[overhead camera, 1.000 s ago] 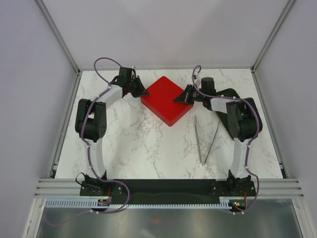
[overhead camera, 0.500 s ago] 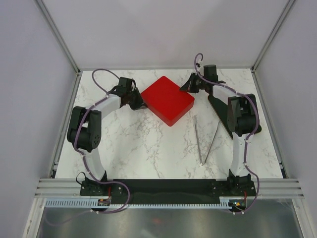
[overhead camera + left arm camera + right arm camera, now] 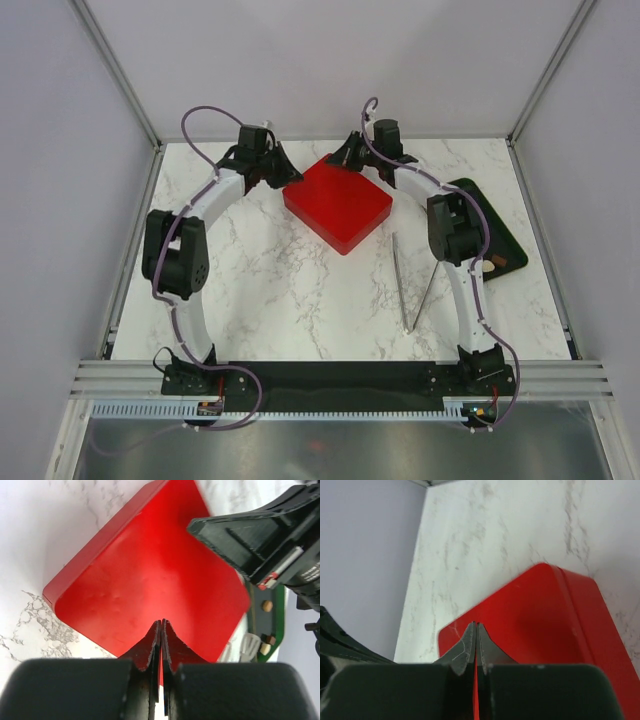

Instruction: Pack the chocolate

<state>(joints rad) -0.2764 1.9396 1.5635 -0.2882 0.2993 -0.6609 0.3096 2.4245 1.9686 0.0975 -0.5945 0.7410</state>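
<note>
The red box (image 3: 338,205) lies shut with its lid on, mid-table toward the back. My left gripper (image 3: 288,178) is shut and empty at the box's left corner; in the left wrist view its tips (image 3: 161,623) sit over the lid (image 3: 150,575). My right gripper (image 3: 345,157) is shut and empty at the box's far corner; its tips (image 3: 476,625) hover at the lid's edge (image 3: 545,625). The chocolate shows as small tan lumps (image 3: 267,605) on the dark green tray (image 3: 278,597); one lump (image 3: 487,266) shows in the top view.
The dark green tray (image 3: 505,250) lies at the right, partly behind the right arm. Small tan lumps lie on it. Metal tongs (image 3: 415,285) lie on the marble right of centre. Walls close the back and both sides.
My right gripper swung left from the box's right corner to its far corner, uncovering the tray. My left gripper shifted back toward the wall by the box's left corner. The box stayed put.
</note>
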